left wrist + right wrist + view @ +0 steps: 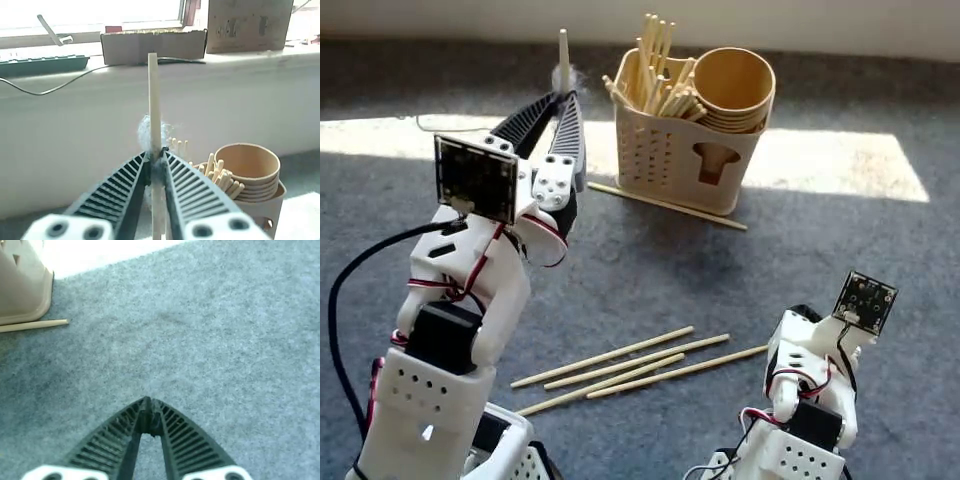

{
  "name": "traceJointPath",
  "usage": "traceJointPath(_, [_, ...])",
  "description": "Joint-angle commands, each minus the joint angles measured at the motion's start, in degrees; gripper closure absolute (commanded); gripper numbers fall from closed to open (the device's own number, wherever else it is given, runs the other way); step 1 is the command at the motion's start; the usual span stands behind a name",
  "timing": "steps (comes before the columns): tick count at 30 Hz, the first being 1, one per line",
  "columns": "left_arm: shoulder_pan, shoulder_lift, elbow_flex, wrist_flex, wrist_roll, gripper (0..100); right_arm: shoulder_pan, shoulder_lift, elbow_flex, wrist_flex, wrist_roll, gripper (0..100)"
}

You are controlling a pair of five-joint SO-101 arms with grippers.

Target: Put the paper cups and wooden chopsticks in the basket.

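My left fingers point(536, 115) are clamped on a single chopstick point(563, 55), held upright at upper left, just beside the basket point(670, 165). The basket, at upper centre, holds stacked paper cups point(732, 85) and a bundle of chopsticks point(655, 65). My right fingers point(120, 440) are pressed together, empty, above the grey surface point(880, 260). Four loose chopsticks point(630, 365) lie at lower centre; another chopstick point(665, 205) lies along the basket's foot.
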Motion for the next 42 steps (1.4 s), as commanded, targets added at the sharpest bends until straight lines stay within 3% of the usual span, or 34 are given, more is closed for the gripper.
traceJointPath(1, [-0.3,-0.7,-0.6,-8.4,0.5,99,0.3,-0.7,6.3,0.1,0.5,99.0])
traceJointPath(7, [0.5,-0.5,-0.7,-15.3,7.2,99,0.3,-0.7,6.3,0.1,0.5,99.0])
traceJointPath(15, [0.7,8.9,-3.4,-23.5,7.3,99,0.4,-0.7,6.3,0.1,0.5,99.0])
traceJointPath(24, [0.7,28.3,-19.7,-25.1,7.6,99,0.4,-0.7,6.3,0.1,0.5,99.0])
traceJointPath(29, [0.1,37.1,-28.1,-24.8,13.3,99,0.6,-0.7,6.3,0.1,0.5,99.0])
traceJointPath(42, [-4.7,50.4,-34.9,-25.1,13.3,99,0.6,-0.7,6.3,0.1,0.5,99.0])
